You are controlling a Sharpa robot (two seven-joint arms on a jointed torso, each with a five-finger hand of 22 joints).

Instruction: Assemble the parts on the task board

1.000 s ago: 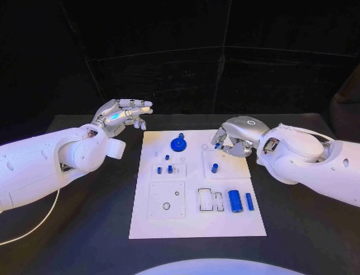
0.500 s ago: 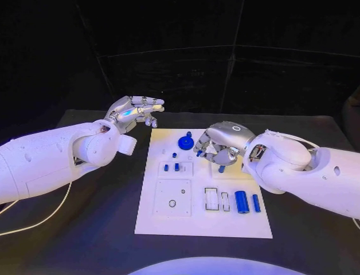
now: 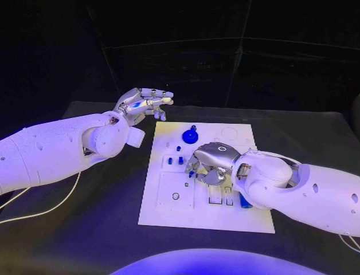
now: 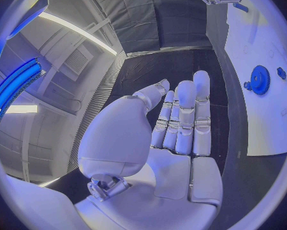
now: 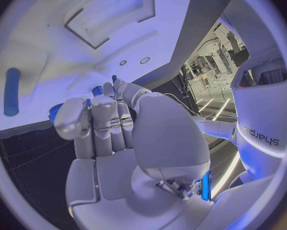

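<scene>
Right hand (image 3: 211, 164) over the middle of the task board (image 3: 230, 220), fingers curled down among the small blue pegs (image 3: 178, 160), probably to place the one I'm holding. Left hand (image 3: 143, 105) parked off the board's far corner, fingers loose, empty. Blue gear (image 3: 190, 136) sits near the far edge

My arms are smooth white shells ending in silver, segmented hands: left hand (image 3: 140, 105), right hand (image 3: 211, 164). A thin white cable (image 3: 39, 209) trails under my left arm, and grey "sharpa" lettering (image 5: 261, 134) marks my white body.
</scene>
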